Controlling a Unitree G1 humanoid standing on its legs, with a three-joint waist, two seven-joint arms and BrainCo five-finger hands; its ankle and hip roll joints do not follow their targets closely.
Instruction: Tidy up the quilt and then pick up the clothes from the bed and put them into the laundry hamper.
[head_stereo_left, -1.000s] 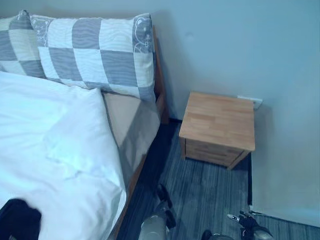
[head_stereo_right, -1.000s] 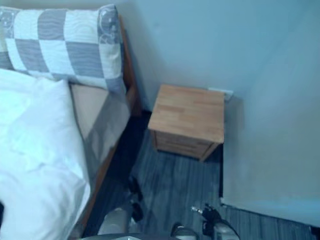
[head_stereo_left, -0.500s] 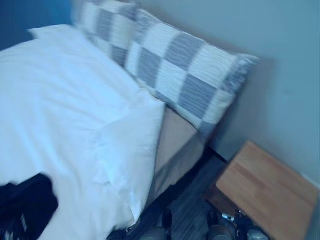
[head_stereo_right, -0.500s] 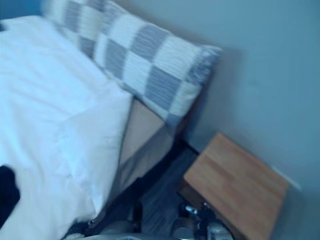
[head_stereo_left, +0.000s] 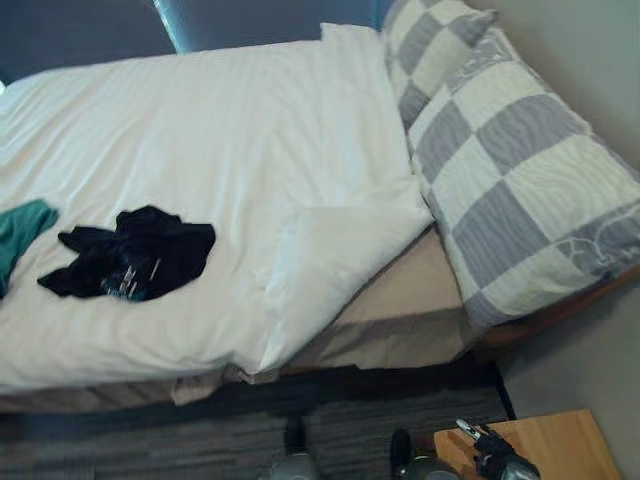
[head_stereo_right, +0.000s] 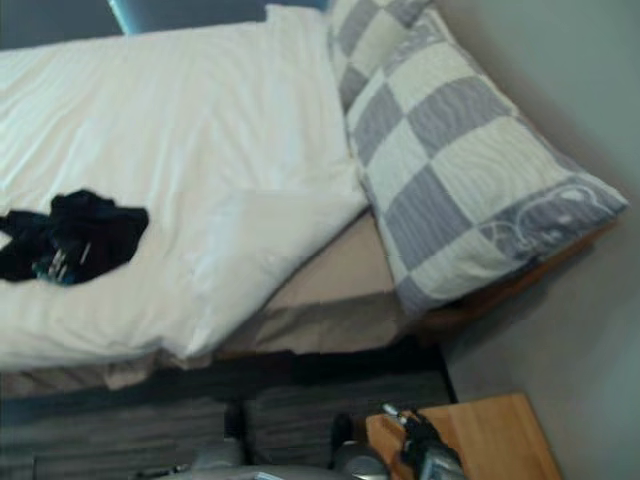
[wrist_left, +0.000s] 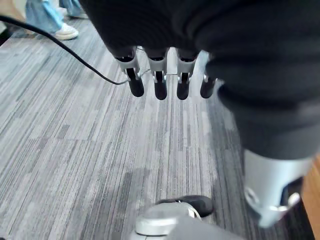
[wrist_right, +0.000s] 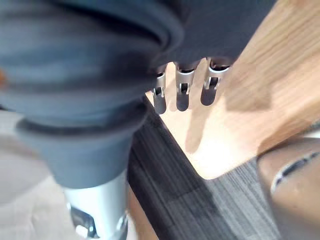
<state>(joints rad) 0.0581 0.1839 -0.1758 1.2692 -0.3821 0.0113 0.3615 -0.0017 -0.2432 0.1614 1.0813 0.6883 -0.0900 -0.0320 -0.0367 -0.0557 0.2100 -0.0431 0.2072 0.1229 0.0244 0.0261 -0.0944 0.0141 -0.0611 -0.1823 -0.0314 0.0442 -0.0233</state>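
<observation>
A white quilt (head_stereo_left: 200, 150) covers the bed, and its near right corner (head_stereo_left: 330, 250) is folded back over a strip of beige sheet (head_stereo_left: 400, 315). A black garment (head_stereo_left: 130, 262) lies crumpled on the quilt toward the near left. A teal garment (head_stereo_left: 18, 235) pokes in at the left edge. My right hand (head_stereo_left: 495, 458) hangs low beside the bed over the nightstand, fingers (wrist_right: 182, 95) relaxed and empty. In the left wrist view my left hand (wrist_left: 160, 82) hangs over the carpet, its fingers straight, holding nothing.
Two grey-and-cream checked pillows (head_stereo_left: 520, 200) lie at the head of the bed on the right. A wooden nightstand (head_stereo_left: 560, 445) stands at the lower right by the wall. Grey striped carpet (head_stereo_left: 150, 445) runs along the bed. A person's shoe and jeans (wrist_left: 60, 30) show behind me.
The camera has swung left from the nightstand to take in the whole bed, bringing the black and teal garments into view. Both hands still hang low and empty.
</observation>
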